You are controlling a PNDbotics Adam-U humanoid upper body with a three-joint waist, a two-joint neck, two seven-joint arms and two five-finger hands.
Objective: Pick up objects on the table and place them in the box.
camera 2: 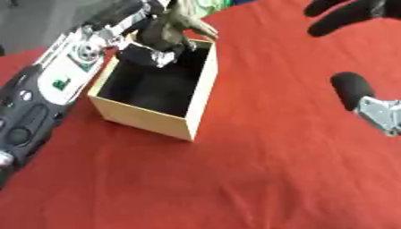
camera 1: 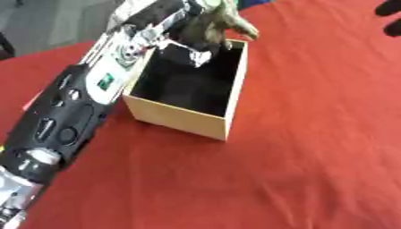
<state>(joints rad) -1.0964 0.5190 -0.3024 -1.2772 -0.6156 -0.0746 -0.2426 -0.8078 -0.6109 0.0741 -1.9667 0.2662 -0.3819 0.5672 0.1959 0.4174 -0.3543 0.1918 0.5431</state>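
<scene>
holding an olive-green toy figure (camera 1: pixel 223 22) in my left hand (camera 1: pixel 200 42), i have it poised at the far rim of the tan cardboard box (camera 1: pixel 176 118), toward 12 o'clock on the red tablecloth (camera 1: pixel 313 134). my left arm (camera 1: pixel 70 112) runs in from 7 o'clock along the box's left wall, and the hand's fingers are curled round the lower part of the figure, pinching it; the exact finger contact is hidden by the toy's own body. the figure looks like a small dinosaur or some such creature, though i cannot be sure of that, standing roughly upright with a limb or tail jutting toward 4 o'clock over the box's far right corner.

what matters for the next move: the dark open interior of the box lies directly toward 6 o'clock from the toy and below it, so the drop is a short pull toward me and down. the toy's long axis is near vertical, which should let it pass the opening without catching, but that jutting part overhangs the rim and could snag, i judge.

my right hand (camera 2: pixel 348 15) shows in the right eye view at 1 o'clock, well apart from the box, its dark fingers relaxed and spread, holding nothing. the left hand is plainly the nearer one
</scene>
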